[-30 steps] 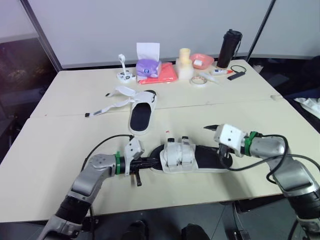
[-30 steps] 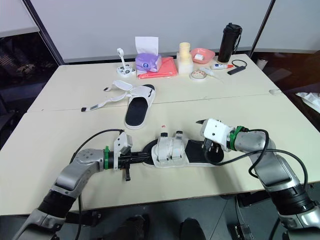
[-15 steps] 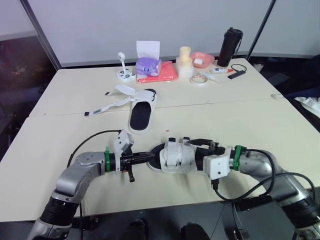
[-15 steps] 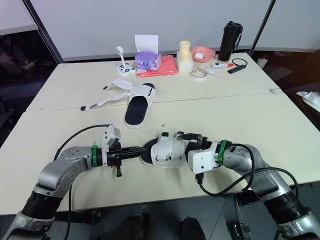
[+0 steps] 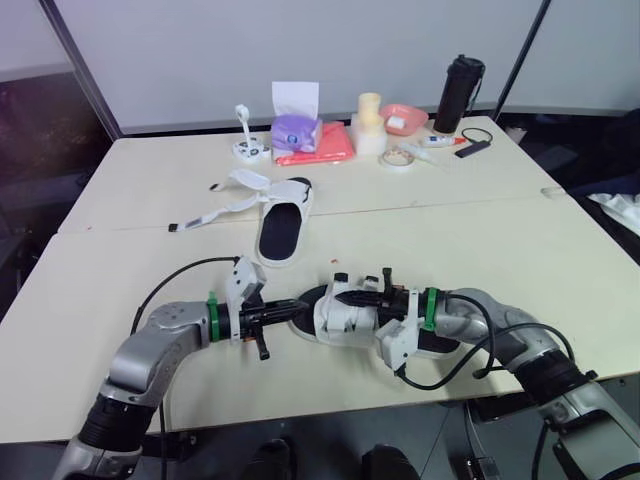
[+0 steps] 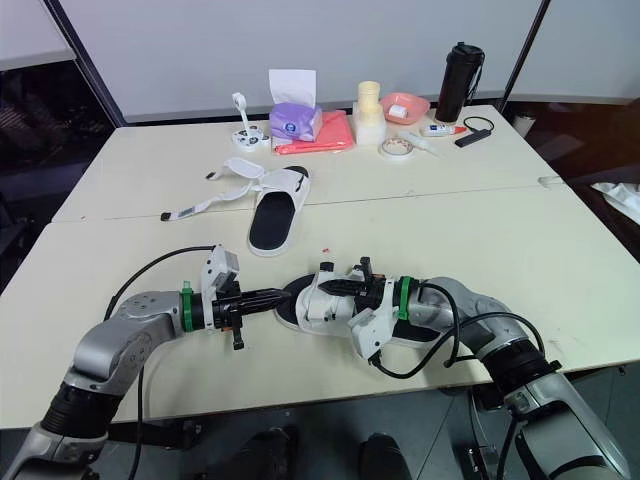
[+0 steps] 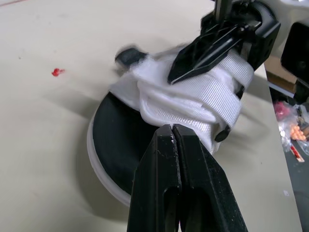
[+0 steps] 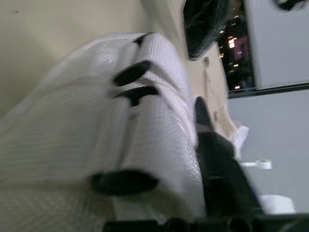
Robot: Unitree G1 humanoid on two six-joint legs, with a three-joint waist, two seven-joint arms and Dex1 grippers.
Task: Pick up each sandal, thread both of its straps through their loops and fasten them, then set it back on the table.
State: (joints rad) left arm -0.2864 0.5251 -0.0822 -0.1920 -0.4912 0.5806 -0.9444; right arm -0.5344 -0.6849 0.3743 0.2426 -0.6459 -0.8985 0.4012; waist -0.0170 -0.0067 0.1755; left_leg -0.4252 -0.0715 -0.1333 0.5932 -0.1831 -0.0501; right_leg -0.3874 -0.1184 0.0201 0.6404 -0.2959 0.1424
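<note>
From the head views, the near sandal (image 5: 338, 322) lies at the front centre of the table (image 5: 130, 260). The left gripper (image 5: 298, 306) is at its toe and the right gripper (image 5: 342, 297) lies over its middle. A second sandal (image 5: 282, 232) lies further back.

In the left wrist view, the left gripper is pressed fully closed, holding nothing, with its tips at the sole's edge below the white straps (image 7: 193, 104).

The right wrist view shows woven strap close up. Whether the right gripper grips anything cannot be told.

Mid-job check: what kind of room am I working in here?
Probably an office or lab room: pale tables pushed together, grey partition panels behind, and desk clutter such as a tissue box and a black tumbler.
</note>
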